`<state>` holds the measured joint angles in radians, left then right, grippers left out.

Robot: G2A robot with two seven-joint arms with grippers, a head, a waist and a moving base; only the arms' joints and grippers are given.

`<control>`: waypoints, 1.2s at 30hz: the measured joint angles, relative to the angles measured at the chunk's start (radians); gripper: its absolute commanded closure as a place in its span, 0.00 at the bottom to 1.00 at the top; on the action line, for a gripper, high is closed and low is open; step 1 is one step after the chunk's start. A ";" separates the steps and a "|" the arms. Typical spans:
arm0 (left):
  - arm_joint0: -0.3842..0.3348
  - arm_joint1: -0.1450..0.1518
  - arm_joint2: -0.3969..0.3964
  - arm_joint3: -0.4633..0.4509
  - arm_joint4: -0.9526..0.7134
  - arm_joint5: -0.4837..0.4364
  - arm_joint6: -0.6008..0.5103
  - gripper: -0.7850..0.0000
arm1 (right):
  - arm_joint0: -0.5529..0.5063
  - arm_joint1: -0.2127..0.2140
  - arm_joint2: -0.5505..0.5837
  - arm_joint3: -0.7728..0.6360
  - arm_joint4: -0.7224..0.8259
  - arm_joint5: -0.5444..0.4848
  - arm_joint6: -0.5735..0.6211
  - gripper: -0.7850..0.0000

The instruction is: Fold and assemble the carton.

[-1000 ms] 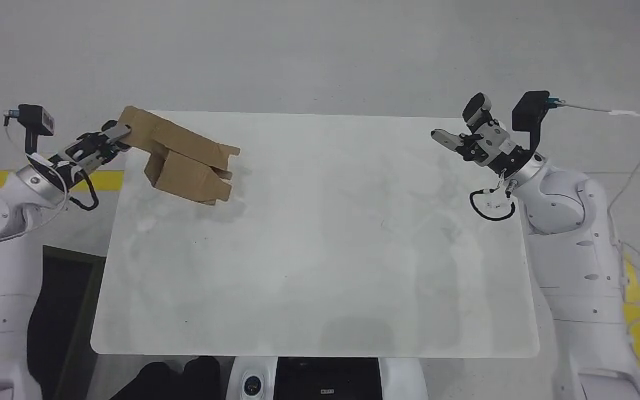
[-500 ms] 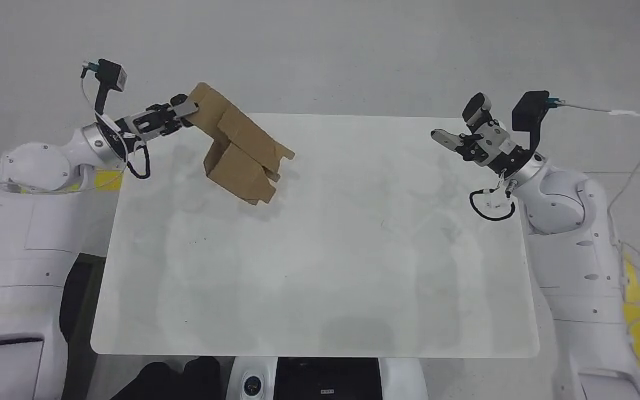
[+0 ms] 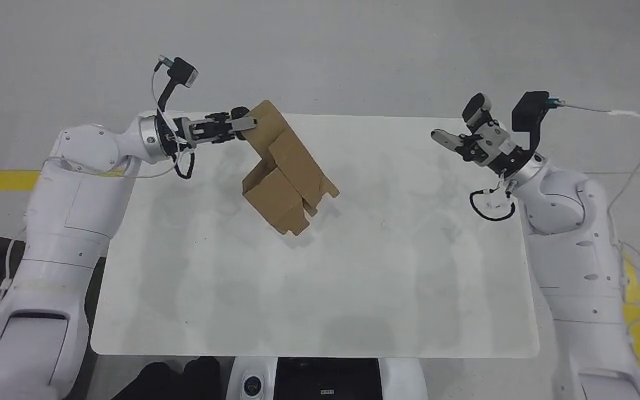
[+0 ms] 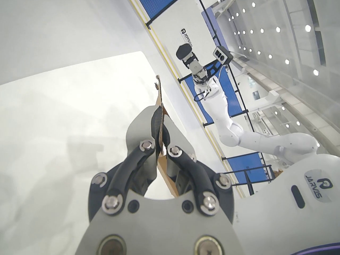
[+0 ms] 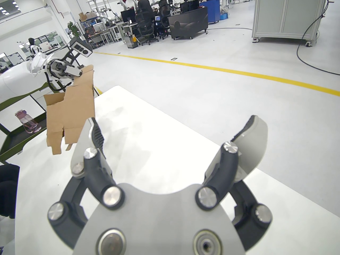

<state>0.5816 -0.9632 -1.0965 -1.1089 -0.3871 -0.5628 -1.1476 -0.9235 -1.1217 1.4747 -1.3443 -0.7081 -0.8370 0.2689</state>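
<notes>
The left gripper [image 3: 243,124] is clamped on an upper edge of the carton [image 3: 290,178], which hangs just below it over the table [image 3: 400,280] with flaps loose, while the right gripper [image 5: 172,127], fingers apart and empty, sits well away, so the folding looks barely begun.
</notes>
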 measured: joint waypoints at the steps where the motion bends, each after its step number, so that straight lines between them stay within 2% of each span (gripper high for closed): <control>1: -0.001 -0.002 0.007 0.000 -0.003 -0.003 -0.007 1.00 | -0.005 0.001 -0.004 -0.004 0.009 0.002 0.012 0.00; 10: -0.004 -0.010 0.037 -0.010 -0.029 -0.036 -0.074 1.00 | 0.062 -0.002 -0.154 0.109 0.333 -0.086 0.302 0.00; 17: 0.010 -0.004 0.073 -0.080 -0.032 -0.027 -0.083 1.00 | 0.170 -0.025 -0.394 0.208 0.749 -0.147 0.586 0.00; 20: 0.013 0.001 0.086 -0.101 -0.045 -0.030 -0.080 1.00 | 0.207 -0.023 -0.508 0.198 0.896 -0.088 0.626 0.00; 26: 0.015 0.009 0.118 -0.134 -0.084 -0.034 -0.076 1.00 | 0.273 -0.004 -0.692 0.176 1.096 -0.015 0.700 0.00; 34: 0.018 0.022 0.153 -0.170 -0.126 -0.034 -0.076 1.00 | 0.351 0.021 -0.873 0.149 1.208 -0.015 0.700 0.00; 35: 0.018 0.024 0.158 -0.169 -0.129 -0.035 -0.075 1.00 | 0.364 0.025 -0.899 0.148 1.216 -0.019 0.696 0.05; 36: 0.018 0.025 0.162 -0.166 -0.132 -0.035 -0.075 1.00 | 0.373 0.028 -0.918 0.147 1.222 -0.024 0.691 0.31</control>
<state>0.5997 -0.9377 -0.9344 -1.2752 -0.5195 -0.5980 -1.2222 -0.5501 -1.0941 0.5565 -1.1968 0.5141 -0.8609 0.9597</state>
